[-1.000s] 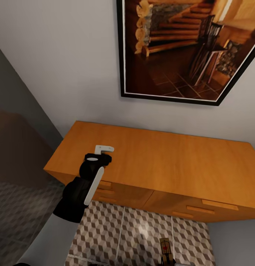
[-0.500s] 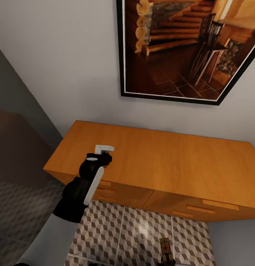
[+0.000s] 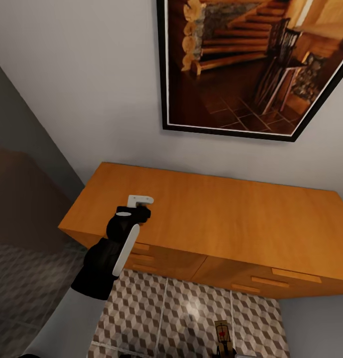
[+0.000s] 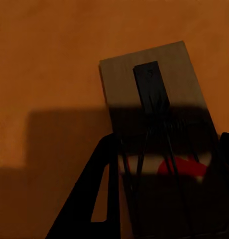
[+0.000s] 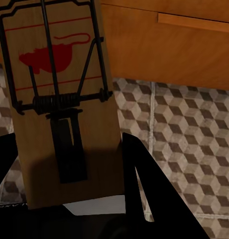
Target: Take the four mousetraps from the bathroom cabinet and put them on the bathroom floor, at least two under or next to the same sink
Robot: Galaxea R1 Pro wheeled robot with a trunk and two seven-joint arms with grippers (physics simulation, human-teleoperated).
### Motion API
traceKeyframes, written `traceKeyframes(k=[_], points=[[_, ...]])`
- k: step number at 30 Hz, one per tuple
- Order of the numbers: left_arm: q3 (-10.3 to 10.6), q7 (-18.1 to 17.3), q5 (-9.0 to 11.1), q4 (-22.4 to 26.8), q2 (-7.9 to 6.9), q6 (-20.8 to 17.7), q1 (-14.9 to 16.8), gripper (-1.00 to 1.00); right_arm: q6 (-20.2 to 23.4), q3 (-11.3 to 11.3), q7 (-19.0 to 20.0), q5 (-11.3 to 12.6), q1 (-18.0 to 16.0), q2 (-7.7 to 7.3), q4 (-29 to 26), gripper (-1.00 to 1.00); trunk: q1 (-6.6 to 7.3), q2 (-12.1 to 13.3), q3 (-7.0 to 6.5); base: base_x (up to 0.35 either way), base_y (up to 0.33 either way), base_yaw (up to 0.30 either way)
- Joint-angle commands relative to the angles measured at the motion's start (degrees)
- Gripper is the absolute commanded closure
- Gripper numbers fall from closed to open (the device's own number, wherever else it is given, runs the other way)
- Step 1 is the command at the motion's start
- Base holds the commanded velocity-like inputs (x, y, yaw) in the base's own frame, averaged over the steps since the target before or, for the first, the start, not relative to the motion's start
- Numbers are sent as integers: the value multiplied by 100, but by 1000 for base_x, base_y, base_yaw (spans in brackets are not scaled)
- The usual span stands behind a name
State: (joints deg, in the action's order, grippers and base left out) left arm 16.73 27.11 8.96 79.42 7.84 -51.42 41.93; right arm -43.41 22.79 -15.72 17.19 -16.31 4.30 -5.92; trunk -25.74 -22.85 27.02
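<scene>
Over the cabinet (image 3: 211,219) top, a mousetrap (image 4: 159,129) is being gripped by the left gripper (image 3: 137,208), long axis along the fingers. High above the bathroom floor (image 5: 194,124), a second mousetrap (image 5: 59,99) is being clamped lengthwise by the right gripper (image 5: 69,199).

No readable text, numbers or brand names anywhere. Only printed mark: a red mouse silhouette between thin red lines on the mousetrap (image 5: 59,94) board, right wrist view, toward 11 o'clock. A red patch on the mousetrap (image 4: 159,114) in the left wrist view is too shadowed to make out.
</scene>
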Motion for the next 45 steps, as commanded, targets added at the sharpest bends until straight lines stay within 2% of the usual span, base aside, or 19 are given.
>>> traceKeyframes(k=[1, 23, 30, 45], points=[[6, 46, 89, -242, -1, -17, 3, 100, -18, 50, -19, 48, -4, 0, 3, 100, -4, -7, 9, 0, 0, 0], [22, 47, 80, 854, -1, -26, 0, 100, -11, 50, -19, 48, -4, 0, 3, 100, -4, -7, 9, 0, 0, 0], [23, 41, 80, 900, -7, -32, -1, 100, -16, 50, -19, 48, -4, 0, 3, 100, -4, -7, 9, -66, 0, 0], [23, 40, 84, 872, -27, -56, -1, 100, -13, 50, -19, 48, -4, 0, 3, 100, -4, -7, 9, -322, 24, 0]])
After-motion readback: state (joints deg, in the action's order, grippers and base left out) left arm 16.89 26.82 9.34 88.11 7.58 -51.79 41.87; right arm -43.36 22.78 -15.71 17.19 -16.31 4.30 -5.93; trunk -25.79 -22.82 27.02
